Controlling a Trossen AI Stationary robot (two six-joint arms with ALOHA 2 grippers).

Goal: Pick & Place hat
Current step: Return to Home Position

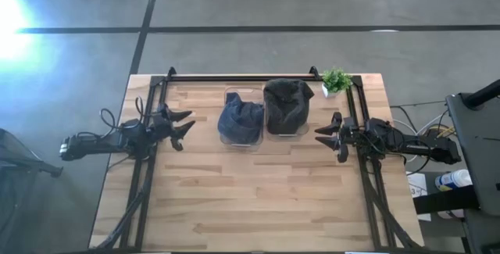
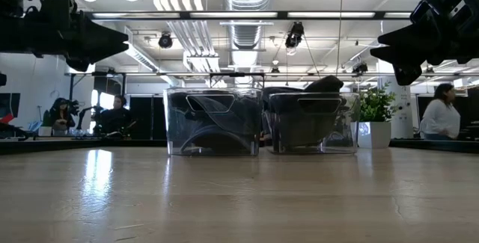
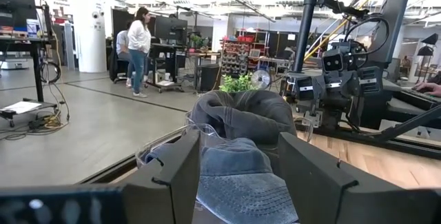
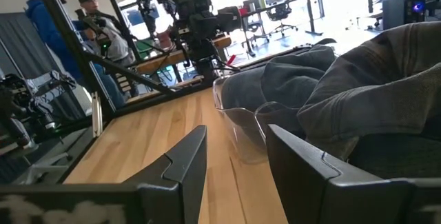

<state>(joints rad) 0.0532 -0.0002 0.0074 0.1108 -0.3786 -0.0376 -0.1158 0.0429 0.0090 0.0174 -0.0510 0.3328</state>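
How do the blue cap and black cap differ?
The blue cap is denim blue; the black cap is dark charcoal. The blue cap sits in the left bin, the black cap in the right bin. The black cap pokes above its rim; the blue cap sits lower. Both lie crumpled, clear of the open left tool and right tool.

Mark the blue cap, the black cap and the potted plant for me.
blue cap (image 1: 240,119): high view, middle of its crown.
black cap (image 1: 287,104): high view, top of its crown.
potted plant (image 1: 337,79): high view, on its green leaves.
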